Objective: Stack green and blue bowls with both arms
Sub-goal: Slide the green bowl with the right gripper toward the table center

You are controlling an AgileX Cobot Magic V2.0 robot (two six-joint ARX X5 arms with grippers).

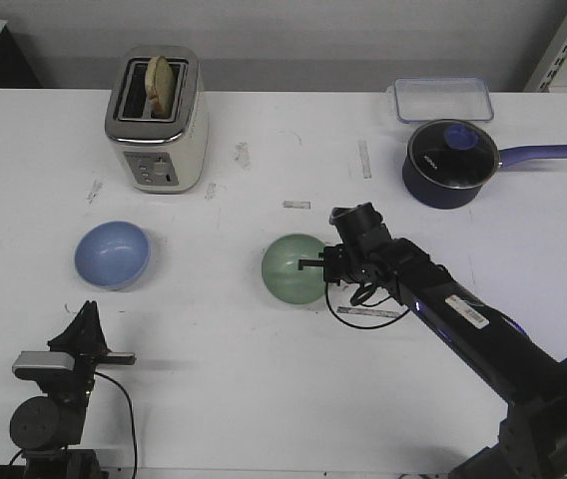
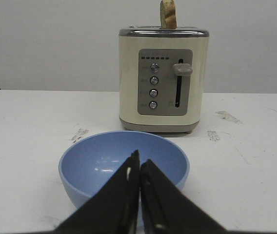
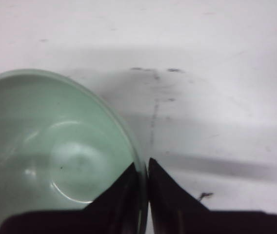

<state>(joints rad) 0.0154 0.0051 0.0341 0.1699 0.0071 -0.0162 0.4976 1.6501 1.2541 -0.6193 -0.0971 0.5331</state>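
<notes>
Two bowls sit apart on the white table (image 1: 264, 399).
The right gripper (image 3: 144, 168) pinches the green bowl (image 1: 291, 267) rim; the left gripper (image 2: 139, 163) is closed near the blue bowl (image 1: 112, 253).

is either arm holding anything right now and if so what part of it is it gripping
The right pincer is shut on the green bowl, pinching its rim, one finger inside and one outside. The left pincer is shut on nothing, short of the blue bowl.

Far side of the white table (image 1: 264, 399)

Cream toaster (image 1: 157, 125) with bread (image 1: 160, 83) at eleven o'clock; navy lidded saucepan (image 1: 448, 165) at two o'clock, clear lidded container (image 1: 443, 99) just behind it.
</notes>
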